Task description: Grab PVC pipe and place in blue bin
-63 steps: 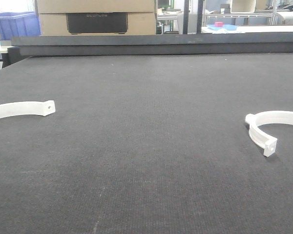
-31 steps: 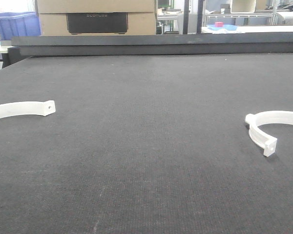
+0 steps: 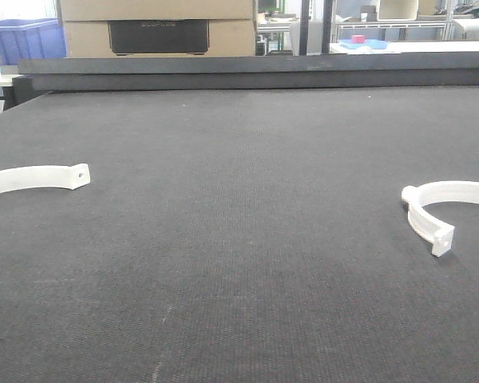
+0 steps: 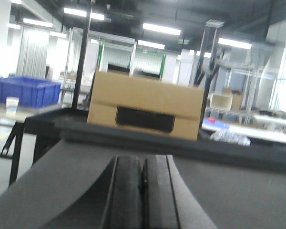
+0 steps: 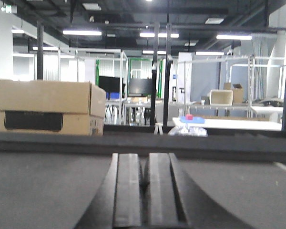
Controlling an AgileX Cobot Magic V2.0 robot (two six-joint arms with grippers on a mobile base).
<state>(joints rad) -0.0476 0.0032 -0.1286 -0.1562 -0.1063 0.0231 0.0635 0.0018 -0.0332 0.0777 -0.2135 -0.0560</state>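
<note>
pvc pipe lies on the black mat; left pincer and right pincer both closed.

In the front-facing view, the only detectable difference concerns the PVC pipe at the right side of the bench. Its near end sits a trace further right than one second ago. The displacement is barely perceptible. The wrist views have no earlier pictures for comparison.
</note>
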